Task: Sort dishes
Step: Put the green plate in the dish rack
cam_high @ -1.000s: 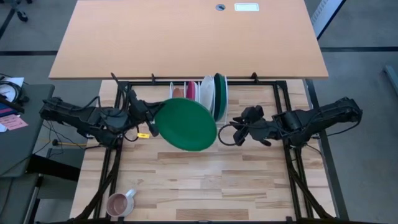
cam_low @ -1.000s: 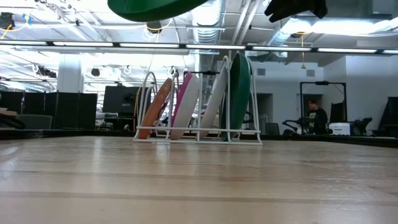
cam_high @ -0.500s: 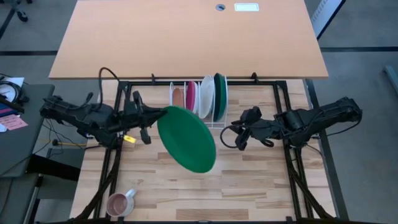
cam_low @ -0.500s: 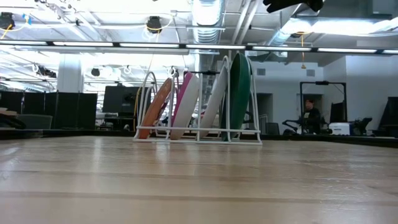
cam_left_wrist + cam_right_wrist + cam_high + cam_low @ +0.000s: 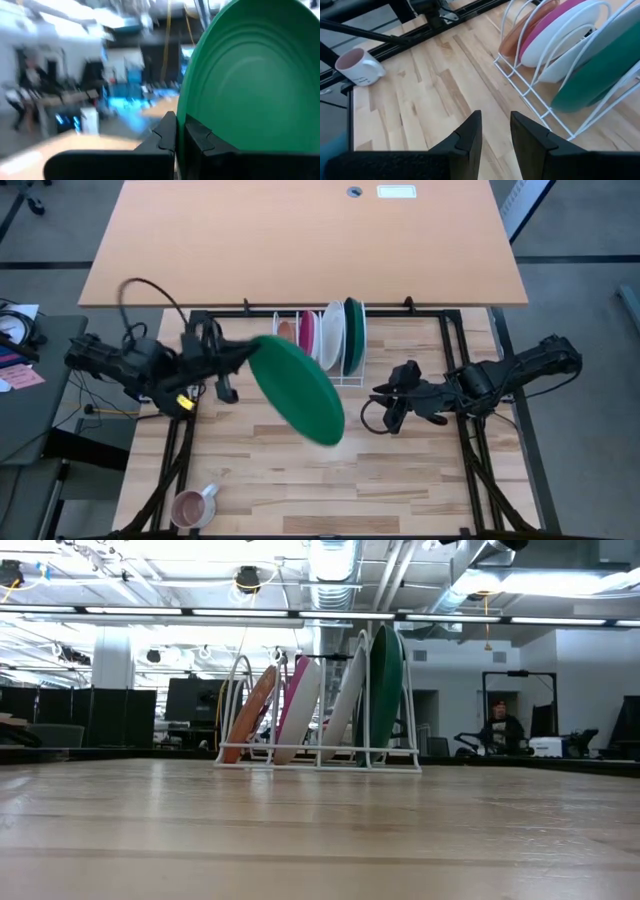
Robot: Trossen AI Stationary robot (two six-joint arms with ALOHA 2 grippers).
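My left gripper [image 5: 243, 360] is shut on a dark green plate [image 5: 297, 390], held high over the table's middle; the plate also fills the right part of the left wrist view [image 5: 255, 85]. My right gripper [image 5: 385, 408] hovers to the right of that plate. It is empty, with a small gap between its fingers [image 5: 495, 137]. A white wire rack [image 5: 318, 335] at the far edge holds an orange-brown plate [image 5: 250, 710], a pink plate [image 5: 298, 710], a white plate [image 5: 345, 705] and a second green plate [image 5: 385, 690]. All stand on edge in its slots. My left gripper pinches the green plate's rim [image 5: 186, 107] on the plate's left side, one finger [image 5: 167, 135] on each face. The fingers come about level from the table's left. The plate is lifted clear and tilted steeply, reaching out to the right from the fingers.
A small white mug [image 5: 193, 506] stands at the near left corner and also shows in the right wrist view [image 5: 357, 65]. Bare wood [image 5: 330, 480] lies between rack and near edge. A person [image 5: 503, 725] is far off in the room behind.
My left gripper has turned about its axis and risen. The green plate has tipped from nearly flat to steeply tilted and risen out of the low view. My right gripper has moved away from the plate toward the near edge.
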